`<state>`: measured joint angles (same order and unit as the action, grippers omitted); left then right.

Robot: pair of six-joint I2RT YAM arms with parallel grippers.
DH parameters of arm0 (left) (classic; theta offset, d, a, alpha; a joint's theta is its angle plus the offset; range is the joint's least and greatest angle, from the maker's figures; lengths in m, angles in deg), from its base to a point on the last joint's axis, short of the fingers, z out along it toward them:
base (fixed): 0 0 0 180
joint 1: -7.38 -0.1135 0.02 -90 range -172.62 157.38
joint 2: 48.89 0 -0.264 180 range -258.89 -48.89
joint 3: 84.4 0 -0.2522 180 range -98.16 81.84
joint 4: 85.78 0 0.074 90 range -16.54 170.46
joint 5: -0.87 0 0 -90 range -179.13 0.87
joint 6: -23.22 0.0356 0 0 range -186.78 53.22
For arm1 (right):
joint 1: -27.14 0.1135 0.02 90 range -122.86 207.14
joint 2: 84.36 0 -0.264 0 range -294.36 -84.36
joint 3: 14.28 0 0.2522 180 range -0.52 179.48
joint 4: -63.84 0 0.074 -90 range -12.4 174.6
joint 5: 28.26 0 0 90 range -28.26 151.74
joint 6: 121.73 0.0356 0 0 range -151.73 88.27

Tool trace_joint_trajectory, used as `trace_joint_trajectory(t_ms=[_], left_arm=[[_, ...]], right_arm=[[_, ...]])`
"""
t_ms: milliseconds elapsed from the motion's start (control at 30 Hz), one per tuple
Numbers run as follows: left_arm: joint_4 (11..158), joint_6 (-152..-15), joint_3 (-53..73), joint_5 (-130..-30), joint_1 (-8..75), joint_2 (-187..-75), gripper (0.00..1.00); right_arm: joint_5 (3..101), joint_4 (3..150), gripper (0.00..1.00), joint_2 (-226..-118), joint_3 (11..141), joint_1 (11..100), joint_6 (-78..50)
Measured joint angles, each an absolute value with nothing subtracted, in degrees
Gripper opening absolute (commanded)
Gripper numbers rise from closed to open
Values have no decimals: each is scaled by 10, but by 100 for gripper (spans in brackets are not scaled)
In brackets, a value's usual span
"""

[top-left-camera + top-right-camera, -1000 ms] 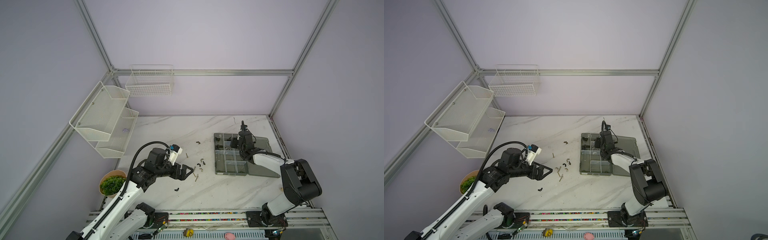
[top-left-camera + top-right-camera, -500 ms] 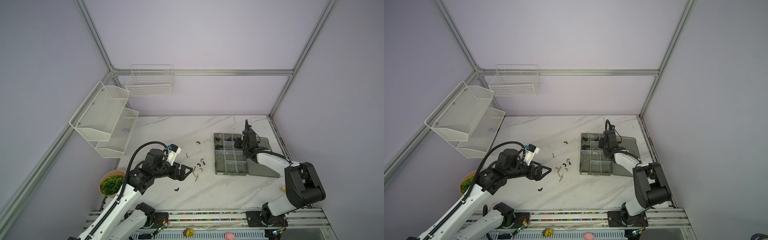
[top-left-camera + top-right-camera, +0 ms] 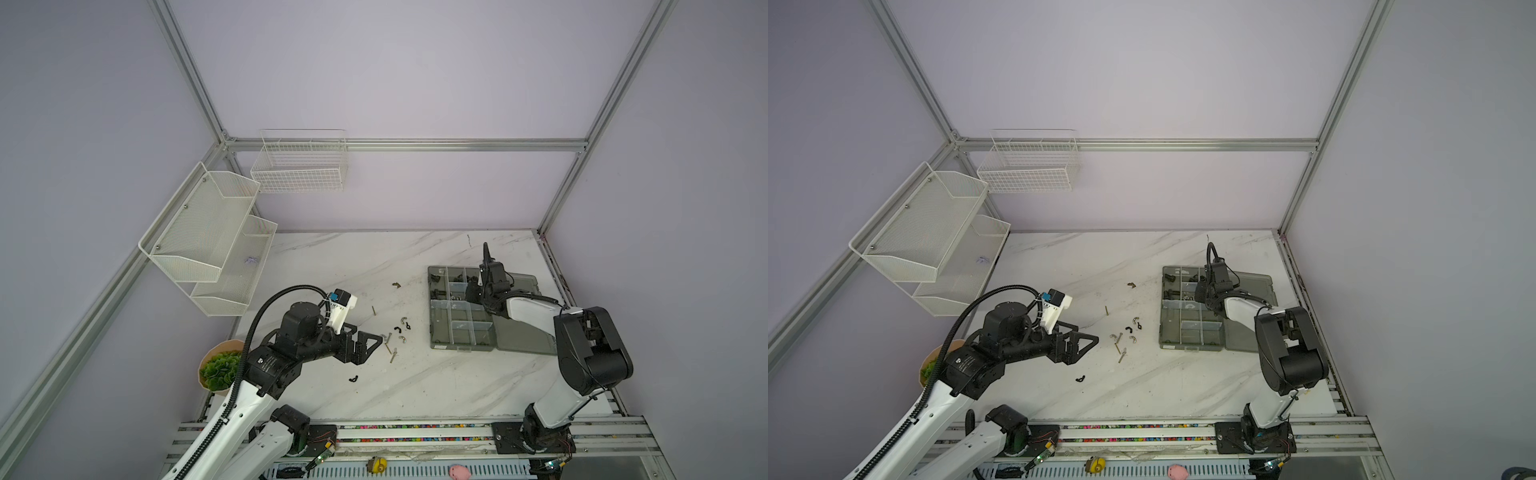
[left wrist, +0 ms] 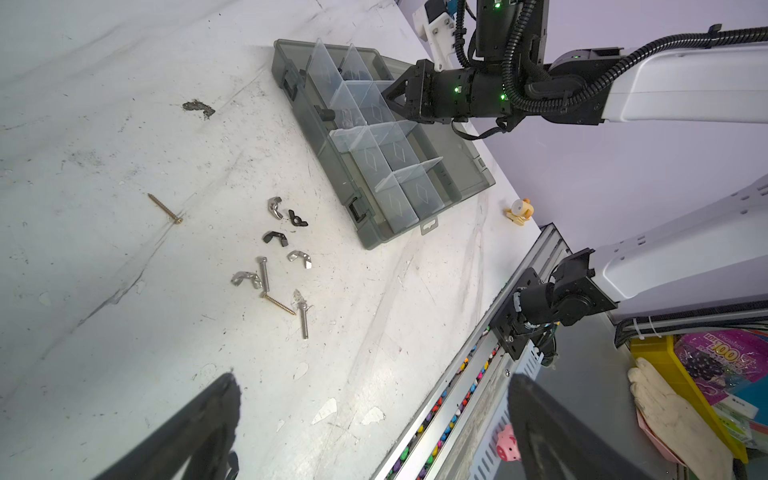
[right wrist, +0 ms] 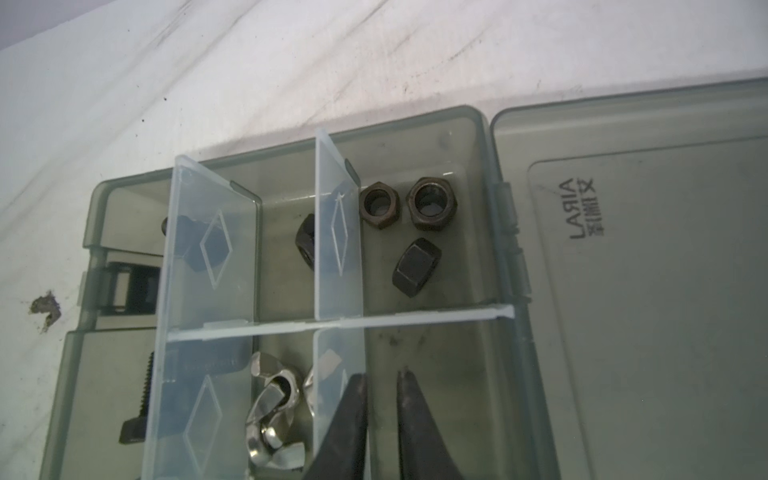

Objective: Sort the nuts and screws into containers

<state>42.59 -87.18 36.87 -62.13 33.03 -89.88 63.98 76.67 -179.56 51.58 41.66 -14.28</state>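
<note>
The smoky-grey organizer box [image 3: 430, 316] [image 3: 1161, 318] [image 4: 332, 166] lies open at the right. My right gripper [image 3: 471, 293] [image 3: 1200, 293] [image 5: 382, 376] hangs low over a back compartment, its jaws a narrow gap apart with nothing between them. The adjoining compartment holds three black hex nuts [image 5: 416, 267]; another holds silver wing nuts [image 5: 272, 411], and a black bolt [image 5: 137, 399] lies further along. Loose screws [image 4: 263, 273] [image 3: 390, 347] and wing nuts [image 4: 275, 238] lie in a cluster on the table, just past my left gripper [image 3: 372, 349] [image 3: 1086, 351] [image 4: 374, 380], which is open and empty.
A brass screw [image 4: 166, 209] lies apart from the cluster, and a lone black wing nut [image 3: 353, 378] sits near the left arm. White mesh shelves [image 3: 208, 245] and a wire basket [image 3: 299, 166] hang on the walls. A green plant pot [image 3: 218, 370] stands at the front left.
My right gripper's jaws have parted slightly over the box's back compartments. The left arm has barely moved.
</note>
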Motion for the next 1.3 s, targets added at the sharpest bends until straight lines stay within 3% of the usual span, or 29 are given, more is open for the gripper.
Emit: trace_joint_trajectory(t_ms=[333, 500, 667, 900, 1100, 1300], left_arm=[[426, -872, 369, -622, 330, -879, 100], [426, -872, 369, -624, 330, -881, 100], [426, -872, 369, -628, 330, -881, 100], [424, -872, 369, -635, 330, -886, 100], [420, -872, 369, -640, 330, -886, 100], [420, -872, 369, -641, 330, -883, 100]], right_arm=[[669, 798, 26, -1720, 524, 416, -147], [627, 780, 31, -1716, 517, 429, -164], [585, 752, 32, -1718, 525, 540, -186], [583, 734, 30, -1794, 567, 711, -196], [631, 765, 30, -1904, 608, 742, -178], [662, 794, 30, -1928, 625, 745, -155]])
